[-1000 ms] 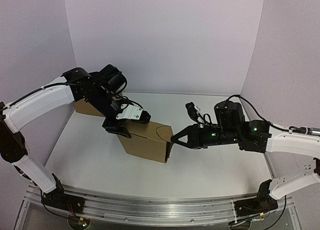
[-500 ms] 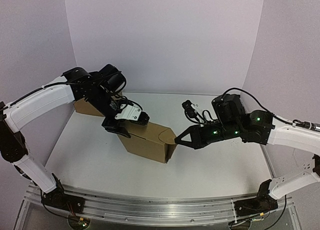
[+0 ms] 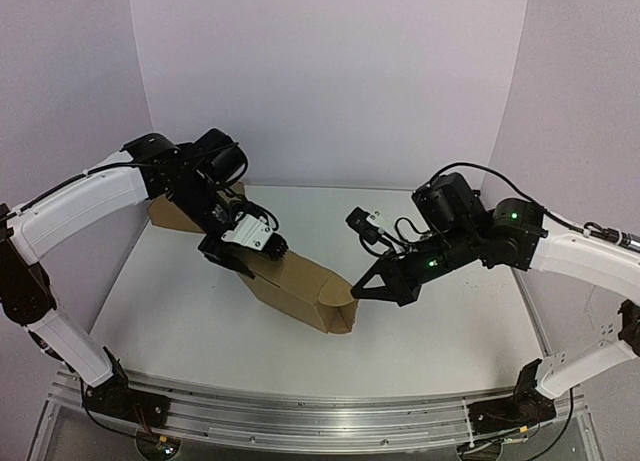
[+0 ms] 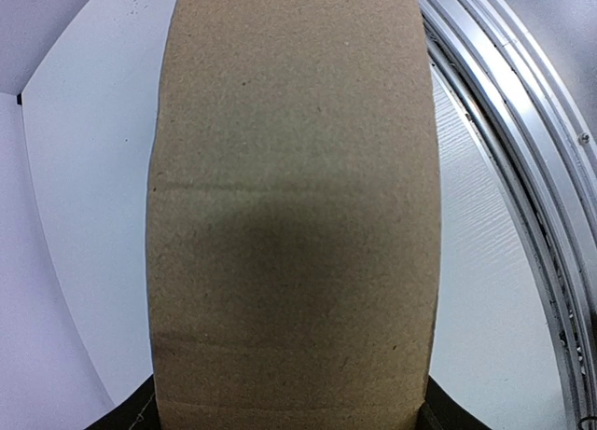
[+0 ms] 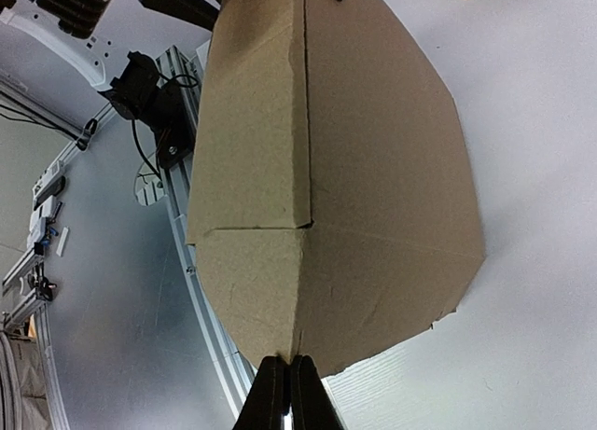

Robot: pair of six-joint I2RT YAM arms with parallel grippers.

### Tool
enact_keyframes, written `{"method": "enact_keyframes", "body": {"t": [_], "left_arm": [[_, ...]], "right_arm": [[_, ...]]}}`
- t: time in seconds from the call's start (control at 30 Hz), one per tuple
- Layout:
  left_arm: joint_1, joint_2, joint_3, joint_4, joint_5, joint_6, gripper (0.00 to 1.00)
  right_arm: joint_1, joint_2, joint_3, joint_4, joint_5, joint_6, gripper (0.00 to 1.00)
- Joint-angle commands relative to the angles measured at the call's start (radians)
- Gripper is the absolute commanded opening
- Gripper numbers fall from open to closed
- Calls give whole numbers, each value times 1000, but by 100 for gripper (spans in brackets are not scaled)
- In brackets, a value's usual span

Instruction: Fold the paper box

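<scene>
Your desk [image 3: 440, 331] is white and matte. Near its middle the paper box [image 3: 295, 286] is held by your left gripper, running from back left to front right. Its front-right lower corner is above the surface, but you cannot tell whether its far end is clear of it too. A second box [image 3: 172, 217], brown cardboard, lies flat in the back-left corner, apart from the first. A metal rail [image 3: 300, 416] runs along the near edge.

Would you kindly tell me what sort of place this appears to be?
Probably a robotics lab test cell: plain walls enclose a white table, the left arm and right arm stand on an aluminium rail, handling a paper box.
</scene>
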Motion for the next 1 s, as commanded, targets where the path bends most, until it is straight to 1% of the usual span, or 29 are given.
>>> {"method": "enact_keyframes", "body": {"t": [0.0,0.1,0.17,0.3,0.4,0.43,0.53,0.7,0.8,0.97], "left_arm": [[15,-4,-2,-146,73,26,32],[16,-13,-21,-125,62,35,32],[16,0,-3,-129,67,19,32],[17,11,4,-138,70,0,32],[17,1,-10,-122,58,-7,32],[17,0,-10,-115,58,-19,32],[16,11,7,-99,70,-76,33],[15,27,15,-103,81,-131,33],[11,36,25,-107,82,-151,32],[4,74,71,-137,106,-205,31]], "right_arm": [[-16,17,16,-216,20,-138,0],[-24,22,34,-234,22,-154,0],[-23,41,49,-238,-1,-151,0],[-24,42,45,-238,6,-162,0],[-26,42,59,-236,22,-134,0],[-25,44,63,-229,25,-113,0],[-26,61,78,-198,29,31,0],[-26,44,14,-45,12,221,0],[-25,38,-6,26,25,306,0],[-25,51,20,95,40,393,0]]}}
